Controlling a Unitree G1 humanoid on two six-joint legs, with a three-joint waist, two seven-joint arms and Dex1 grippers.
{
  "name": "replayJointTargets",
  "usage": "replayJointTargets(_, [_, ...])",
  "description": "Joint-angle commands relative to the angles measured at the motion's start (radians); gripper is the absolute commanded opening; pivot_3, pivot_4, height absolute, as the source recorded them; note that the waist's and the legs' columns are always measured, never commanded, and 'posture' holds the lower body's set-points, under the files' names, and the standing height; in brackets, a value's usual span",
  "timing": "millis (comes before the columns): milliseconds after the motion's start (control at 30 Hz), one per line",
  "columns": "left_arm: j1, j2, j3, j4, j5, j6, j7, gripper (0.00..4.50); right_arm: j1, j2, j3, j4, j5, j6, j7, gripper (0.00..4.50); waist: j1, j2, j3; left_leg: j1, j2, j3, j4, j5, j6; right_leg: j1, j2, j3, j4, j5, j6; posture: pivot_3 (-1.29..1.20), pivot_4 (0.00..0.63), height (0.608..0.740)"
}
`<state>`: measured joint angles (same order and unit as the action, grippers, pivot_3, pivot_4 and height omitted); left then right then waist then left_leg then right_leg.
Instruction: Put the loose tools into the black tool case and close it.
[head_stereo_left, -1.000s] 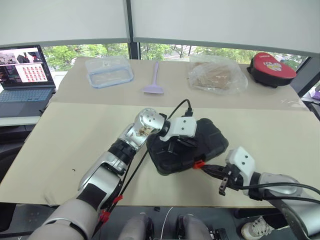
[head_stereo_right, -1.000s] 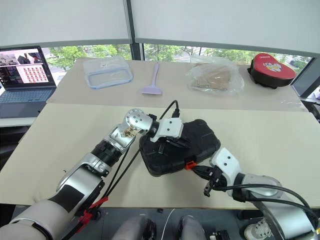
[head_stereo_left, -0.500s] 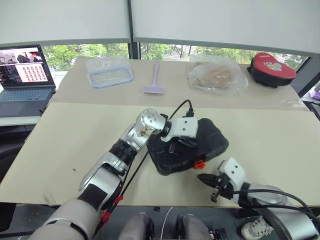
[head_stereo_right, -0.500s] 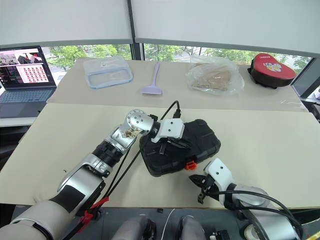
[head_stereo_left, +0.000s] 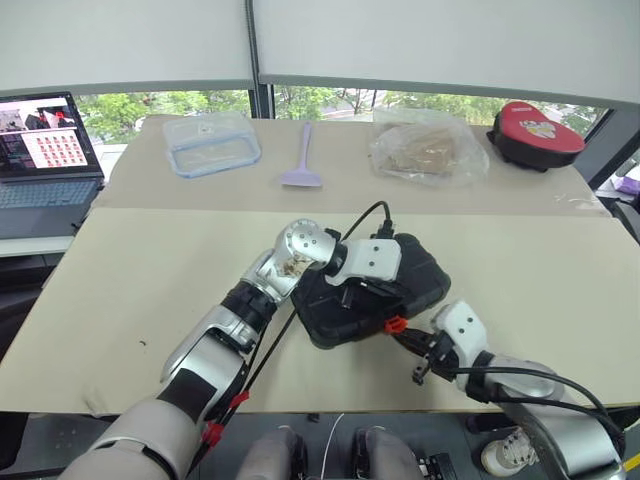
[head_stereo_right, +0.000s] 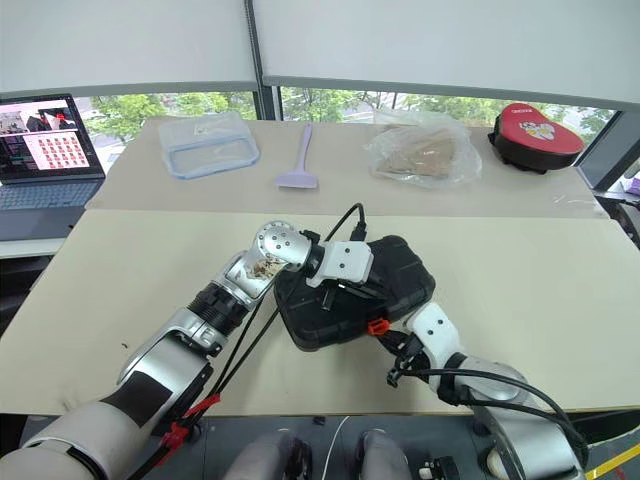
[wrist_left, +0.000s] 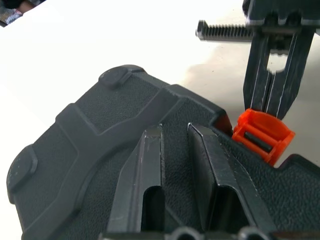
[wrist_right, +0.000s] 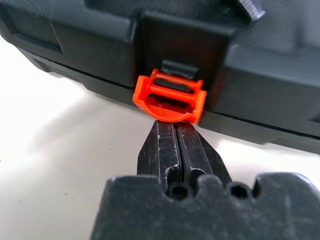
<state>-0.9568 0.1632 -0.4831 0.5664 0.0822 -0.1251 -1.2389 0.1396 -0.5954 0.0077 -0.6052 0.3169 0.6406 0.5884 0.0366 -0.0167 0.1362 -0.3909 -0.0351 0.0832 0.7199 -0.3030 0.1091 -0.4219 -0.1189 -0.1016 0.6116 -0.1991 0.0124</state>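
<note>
The black tool case (head_stereo_left: 372, 292) is lying lid-down on the counter (head_stereo_left: 150, 260), the left claw (head_stereo_left: 352, 295) resting slightly parted on top, the right claw (wrist_right: 175, 145) pressing its closed tips against the orange latch (wrist_right: 169, 97).

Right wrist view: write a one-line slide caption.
Shut right gripper tips meet the orange latch on the closed black tool case.

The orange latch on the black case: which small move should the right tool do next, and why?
Probably push the latch up against the black tool case until it snaps. The lid is down, with the left tool resting on top; the latch sticks out from its recess, and the shut right tool sits with its tips just below it.
</note>
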Motion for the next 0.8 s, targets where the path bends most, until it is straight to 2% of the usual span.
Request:
replayJointTargets(33, [0.040,-0.006,-0.073,0.048,0.063,0.006,-0.022,0.89,-0.041,0.004,-0.059,-0.108,0.036,-0.040,-0.004,0.00,0.000,0.000,0.000,0.000,0.000,0.000,0.000,0.000,0.000,0.000,0.000,0.000,0.000,0.000,0.000,0.00,0.150,0.728])
replayJointTargets(233, [0.040,-0.006,-0.070,0.050,0.062,0.006,-0.019,0.89,-0.048,-0.003,-0.061,-0.087,0.033,-0.048,0.003,0.00,0.000,0.000,0.000,0.000,0.000,0.000,0.000,0.000,0.000,0.000,0.000,0.000,0.000,0.000,0.000,0.00,0.150,0.728])
replayJointTargets(500, [0.046,0.000,-0.072,0.049,0.067,0.004,-0.014,0.89,-0.044,-0.007,-0.106,-0.144,0.128,0.026,0.019,0.00,0.000,0.000,0.000,0.000,0.000,0.000,0.000,0.000,0.000,0.000,0.000,0.000,0.000,0.000,0.000,0.00,0.150,0.728])
replayJointTargets(800, [0.044,-0.003,-0.068,0.053,0.068,0.006,-0.009,0.89,-0.034,-0.015,-0.093,-0.107,0.107,0.005,0.021,0.00,0.001,-0.001,0.000,0.001,0.000,0.000,-0.001,0.000,0.000,0.001,0.000,0.000,0.000,0.000,0.000,0.00,0.150,0.728])
